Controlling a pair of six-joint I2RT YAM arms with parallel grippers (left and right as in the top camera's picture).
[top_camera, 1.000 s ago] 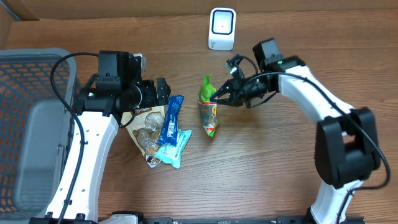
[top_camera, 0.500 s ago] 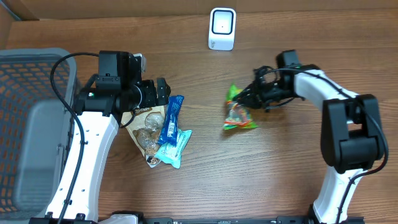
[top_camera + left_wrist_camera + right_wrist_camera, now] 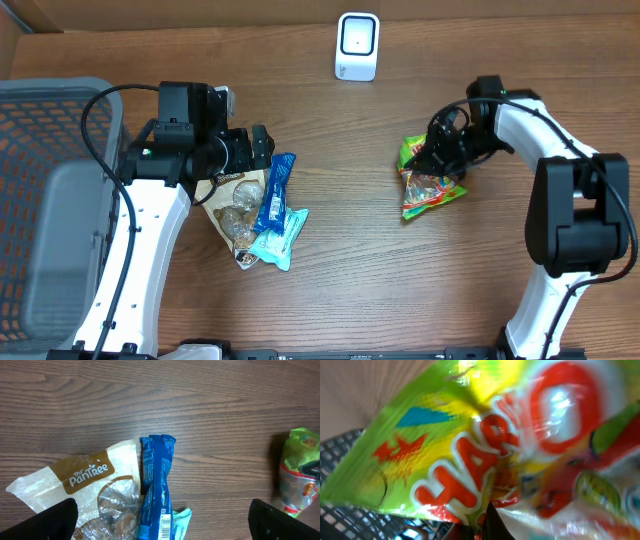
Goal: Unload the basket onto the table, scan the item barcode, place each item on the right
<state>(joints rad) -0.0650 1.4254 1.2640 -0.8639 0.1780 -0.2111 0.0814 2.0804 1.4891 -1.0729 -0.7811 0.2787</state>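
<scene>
Your work surface is a wooden table (image 3: 400,290), dark brown, with its grain running left to right in the overhead view. In the left wrist view you see the same grain close up: fine pale and dark streaks and a matte finish. Along the far edge stands a lighter tan panel (image 3: 180,10), possibly cardboard; only a thin strip of it shows. Your lighting is even, and shadows on the wood are short and soft-edged.
</scene>
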